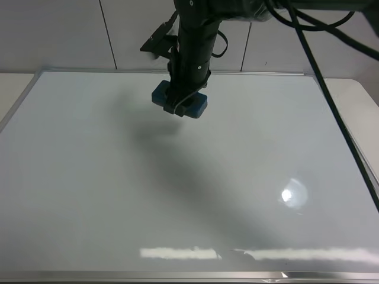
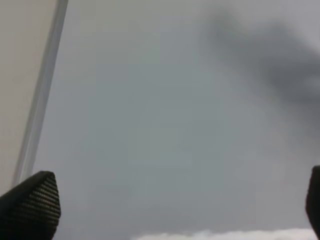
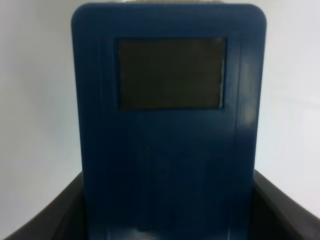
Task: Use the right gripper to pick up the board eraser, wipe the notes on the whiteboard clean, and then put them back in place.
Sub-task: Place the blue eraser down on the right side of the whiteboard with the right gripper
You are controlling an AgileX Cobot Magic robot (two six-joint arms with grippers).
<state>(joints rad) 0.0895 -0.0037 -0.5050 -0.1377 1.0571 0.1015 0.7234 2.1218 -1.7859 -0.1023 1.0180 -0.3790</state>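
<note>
Board eraser [image 1: 197, 105] sits clamped in my right hand [image 1: 179, 106] by the whiteboard's [image 1: 118, 207] far edge; wiping looks done, returning remains.

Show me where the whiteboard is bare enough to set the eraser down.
Bare: the whole near stretch of the whiteboard, from the board eraser down to its near edge, and both flanks out to its side edges. Crowded at the far middle, where the right tool holds the eraser.
</note>
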